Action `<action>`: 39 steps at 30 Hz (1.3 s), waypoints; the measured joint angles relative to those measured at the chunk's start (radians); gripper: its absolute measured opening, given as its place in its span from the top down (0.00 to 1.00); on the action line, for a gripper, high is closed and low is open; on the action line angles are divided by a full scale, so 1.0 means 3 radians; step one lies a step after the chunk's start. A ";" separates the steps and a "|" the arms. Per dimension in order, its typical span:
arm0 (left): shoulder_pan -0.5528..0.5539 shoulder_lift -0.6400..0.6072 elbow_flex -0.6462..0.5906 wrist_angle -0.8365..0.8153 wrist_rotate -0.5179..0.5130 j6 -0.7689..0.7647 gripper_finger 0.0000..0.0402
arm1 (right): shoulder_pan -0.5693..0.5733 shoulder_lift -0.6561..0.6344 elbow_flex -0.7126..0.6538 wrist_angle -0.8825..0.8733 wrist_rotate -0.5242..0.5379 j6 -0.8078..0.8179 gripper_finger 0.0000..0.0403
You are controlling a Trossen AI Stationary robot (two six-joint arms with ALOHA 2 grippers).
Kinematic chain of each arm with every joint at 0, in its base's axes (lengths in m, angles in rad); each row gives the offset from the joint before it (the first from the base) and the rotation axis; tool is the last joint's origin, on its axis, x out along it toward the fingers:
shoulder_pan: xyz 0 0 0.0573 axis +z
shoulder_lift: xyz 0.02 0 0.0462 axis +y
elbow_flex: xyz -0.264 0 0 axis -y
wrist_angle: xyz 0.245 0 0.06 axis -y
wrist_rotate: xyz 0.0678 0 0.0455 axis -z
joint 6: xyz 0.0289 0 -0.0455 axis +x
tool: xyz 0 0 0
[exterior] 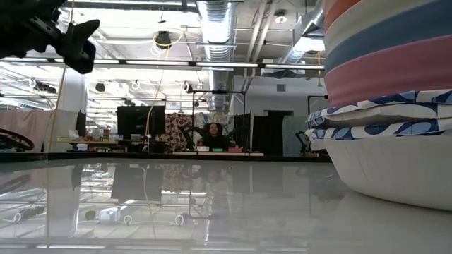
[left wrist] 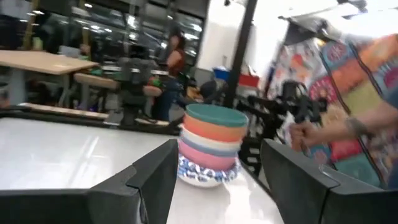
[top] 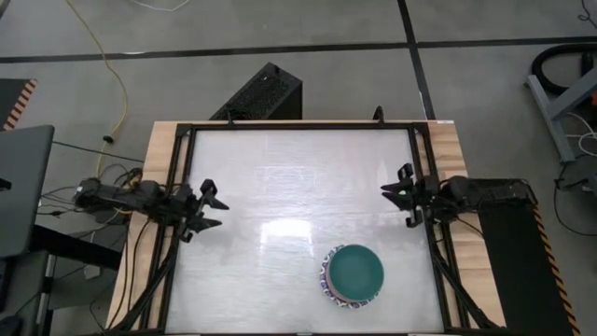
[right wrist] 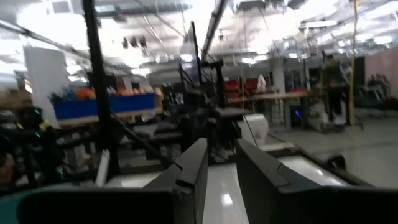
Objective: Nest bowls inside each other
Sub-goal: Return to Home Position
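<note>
Now, left gripper (top: 215,205): hangs over the table's left edge, about halfway along it; fingers part open, grasping nothing.
Table (top: 280,177): glossy white top in a dark frame, the ceiling lights mirrored in it.
Stack of bowls (left wrist: 207,155): stands upright on the table's right half, close to the edge lowest in the high view, apart from both grippers.
Teal-green bowl (top: 354,269): crowns the stack, hollow facing up.
Orange bowl (left wrist: 214,129): nested directly under the teal-green one.
Cream bowl (exterior: 353,28): next down.
Blue bowl (exterior: 395,37): under the cream one; only a band of it shows.
Pink bowl (exterior: 395,70): below the blue band.
White bowls with blue patterned rims (exterior: 374,113): foot of the stack, several rims one over another; the lowest rests on the table. I cannot count them surely.
Right gripper (top: 390,191): over the table's right edge, about halfway along it; fingers parted by a narrow gap, nothing between them.
Person (left wrist: 354,74): beyond the table edge lowest in the high view, well off it, in front of a bright patterned cloth; a hand (left wrist: 303,132) shows past the stack in the left wrist view.
</note>
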 joint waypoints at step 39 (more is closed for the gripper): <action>0.0252 0.0000 -0.0004 -0.0223 -0.0390 0.0590 0.45 | -0.0243 0.0000 0.0000 -0.0633 0.0017 -0.0247 0.74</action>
